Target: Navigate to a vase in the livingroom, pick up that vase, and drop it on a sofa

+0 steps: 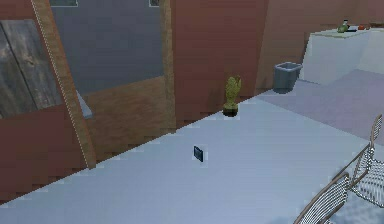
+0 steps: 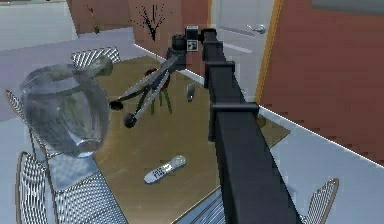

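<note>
A large clear glass vase (image 2: pixel 65 108) shows at the arm side view's left, over the left edge of a brown wooden table (image 2: pixel 150 140). My dark arm (image 2: pixel 235 130) reaches out across that table. The gripper (image 2: pixel 120 113) points down and left from the arm's far end, and its thin fingers (image 2: pixel 140 95) end right at the vase's side. The vase does not stand on the table but hangs from the gripper, so the gripper is holding the vase.
A grey remote (image 2: pixel 165 172) and a small dark thing (image 2: pixel 190 92) lie on the table, with wire chairs (image 2: pixel 95 58) around it. A white door (image 2: pixel 245 40) stands beyond. Ahead are a potted cactus (image 1: pixel 232 97), a bin (image 1: pixel 287 77), a white counter (image 1: pixel 345 55) and a doorway (image 1: pixel 120 95).
</note>
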